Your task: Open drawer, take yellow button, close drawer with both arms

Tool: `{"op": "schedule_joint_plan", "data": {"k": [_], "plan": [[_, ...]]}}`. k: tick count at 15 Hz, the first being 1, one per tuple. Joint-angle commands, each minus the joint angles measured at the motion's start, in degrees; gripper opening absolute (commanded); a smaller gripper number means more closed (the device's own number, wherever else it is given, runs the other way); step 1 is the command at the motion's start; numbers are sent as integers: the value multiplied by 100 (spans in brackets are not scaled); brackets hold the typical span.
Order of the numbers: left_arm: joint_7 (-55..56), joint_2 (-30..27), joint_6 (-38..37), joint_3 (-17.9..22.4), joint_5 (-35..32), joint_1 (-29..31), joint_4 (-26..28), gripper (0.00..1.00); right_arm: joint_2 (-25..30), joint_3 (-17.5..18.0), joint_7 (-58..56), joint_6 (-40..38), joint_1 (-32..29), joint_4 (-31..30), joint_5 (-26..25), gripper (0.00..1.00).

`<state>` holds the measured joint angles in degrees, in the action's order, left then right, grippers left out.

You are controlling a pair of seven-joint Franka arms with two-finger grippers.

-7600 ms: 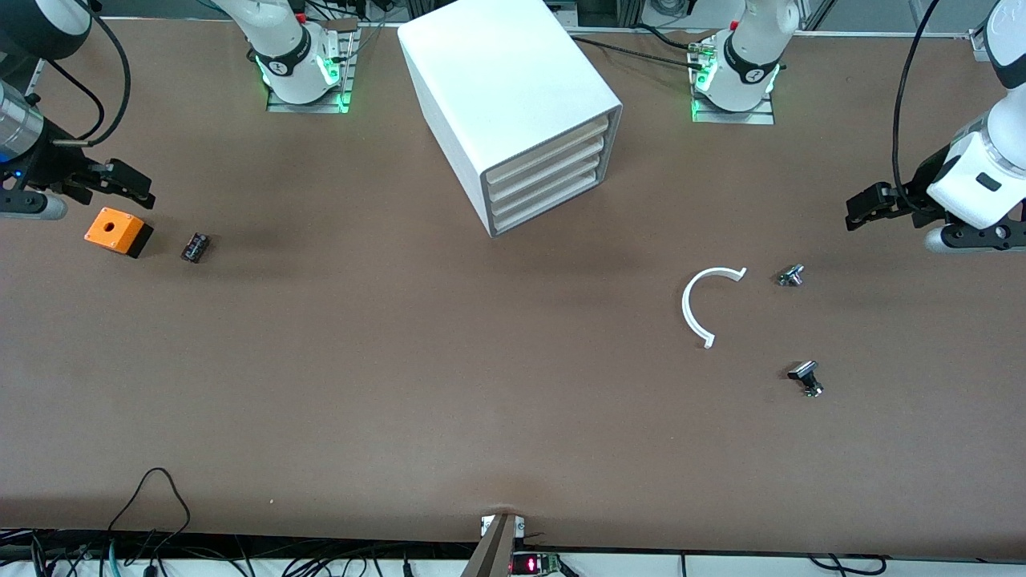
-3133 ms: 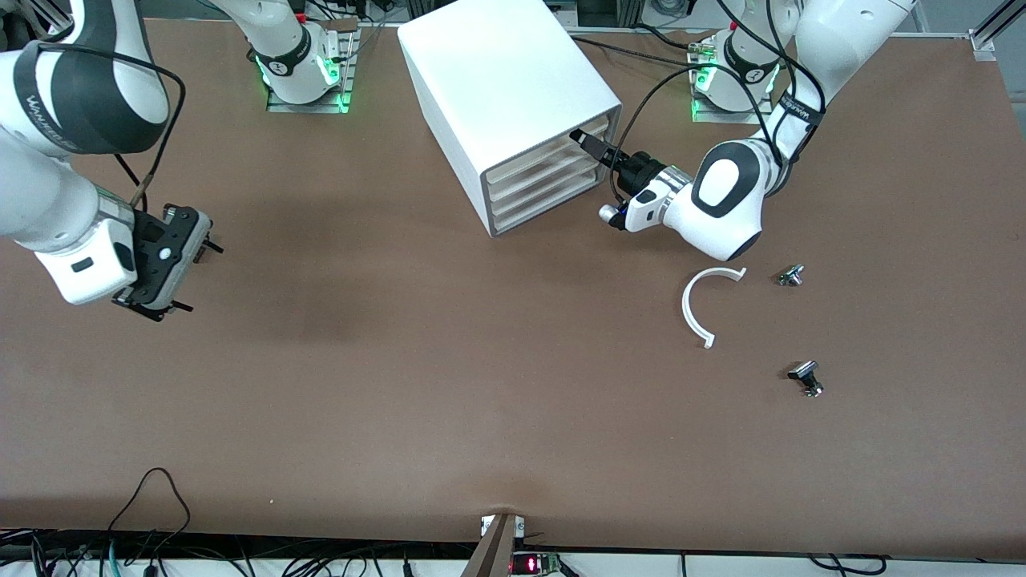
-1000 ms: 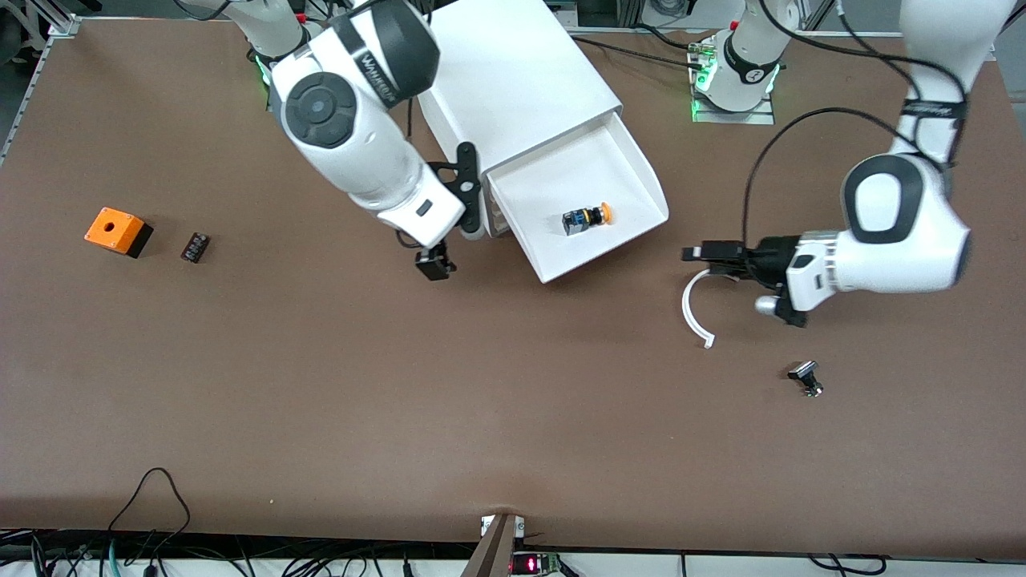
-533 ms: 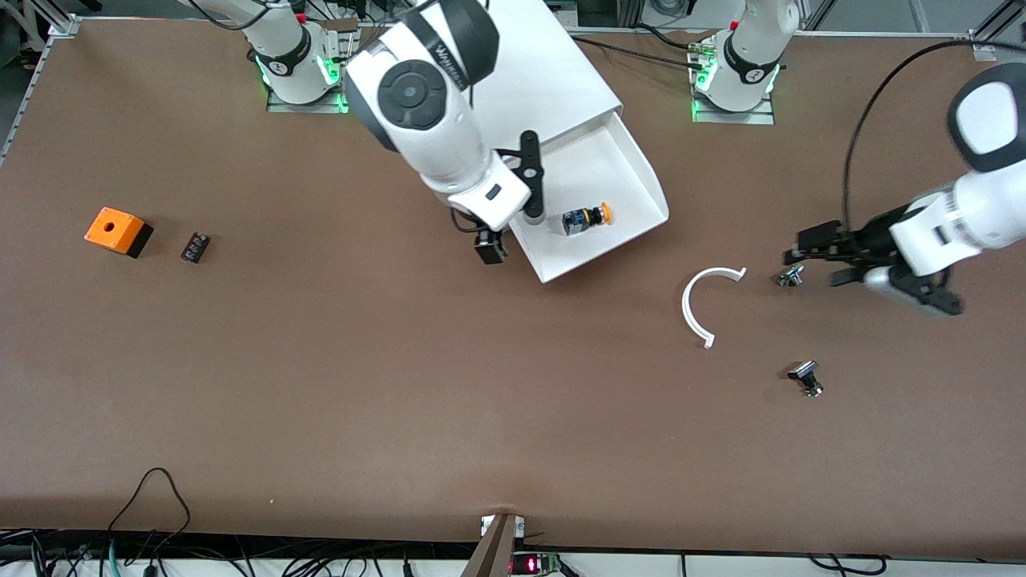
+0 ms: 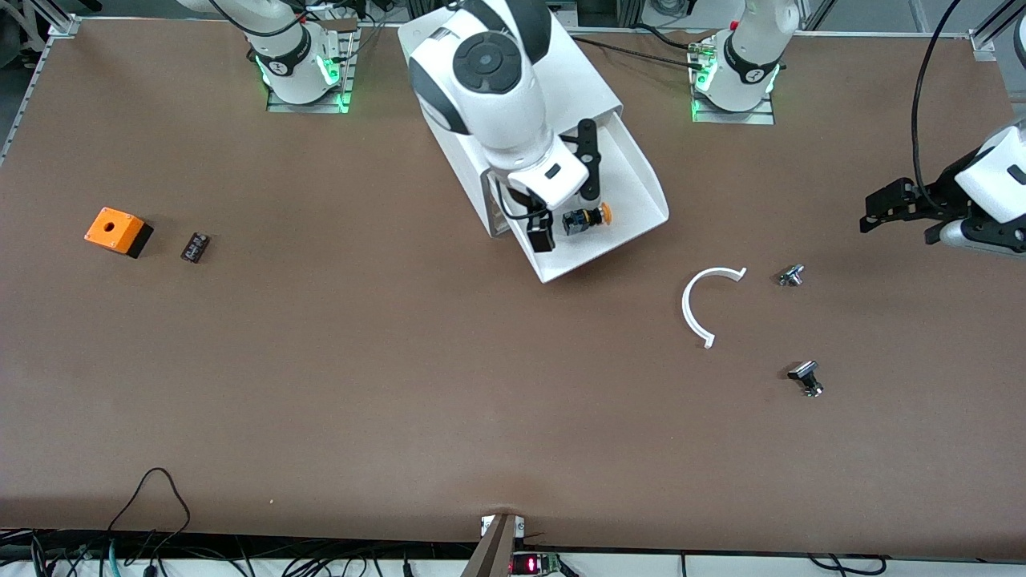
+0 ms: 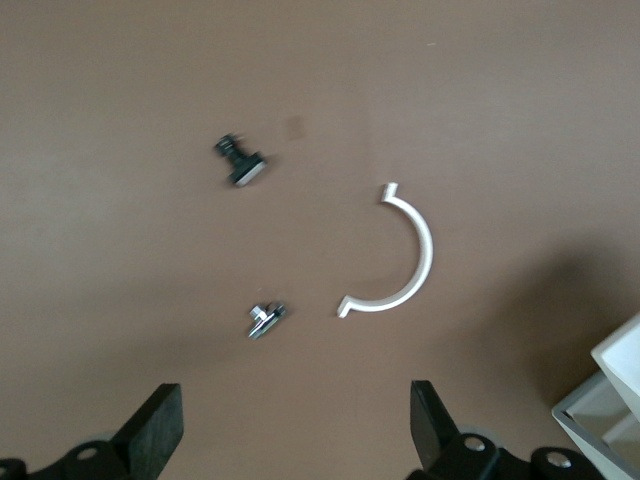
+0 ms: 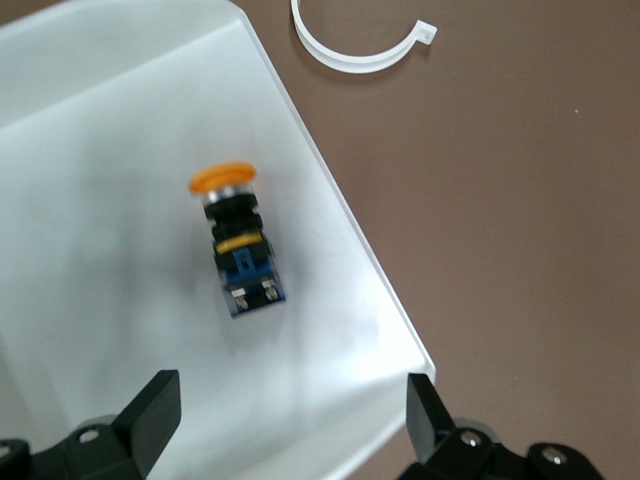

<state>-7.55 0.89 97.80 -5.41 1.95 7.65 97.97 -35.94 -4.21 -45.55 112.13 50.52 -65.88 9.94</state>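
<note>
The main risk, as I judge it, lies in the right arm's black two-finger gripper (image 5: pixel 566 195), which hangs over the pulled-out wide shallow white tray drawer (image 5: pixel 641 188) with its jaws spread wide. The small push button with its round orange-yellow cap on a black and blue body (image 5: pixel 586 218) lies on its side, so it could roll or skid across the smooth tray floor if one fingertip meets it first. A descent too near the drawer's low rim could also jolt the drawer or shift the big white boxy cabinet (image 5: pixel 481 48).

In the right wrist view the button (image 7: pixel 236 240) rests alone on the tray floor, cap pointing toward the left arm's end of the table, near the drawer's corner.

The left arm's black two-finger gripper (image 5: pixel 891 208) waits with jaws spread, over bare brown table at its own end, well apart from the thin white plastic half-ring (image 5: pixel 699 308).
</note>
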Motion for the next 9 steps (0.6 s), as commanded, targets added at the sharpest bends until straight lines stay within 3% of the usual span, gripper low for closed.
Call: {"op": "schedule_joint_plan", "data": {"k": [1,3,9], "plan": [[728,17,-313,-30,-310,-176,-173,100,-360,-194,195,55,308,339,-72,100],[720,25,-314,-30,-301,-176,-173,100,-474,-343,309,55,511,348,-72,100],[746,17,-331,-30,-292,-176,-200,100,-589,-352,397,-15,652,339,-80,100]]}}
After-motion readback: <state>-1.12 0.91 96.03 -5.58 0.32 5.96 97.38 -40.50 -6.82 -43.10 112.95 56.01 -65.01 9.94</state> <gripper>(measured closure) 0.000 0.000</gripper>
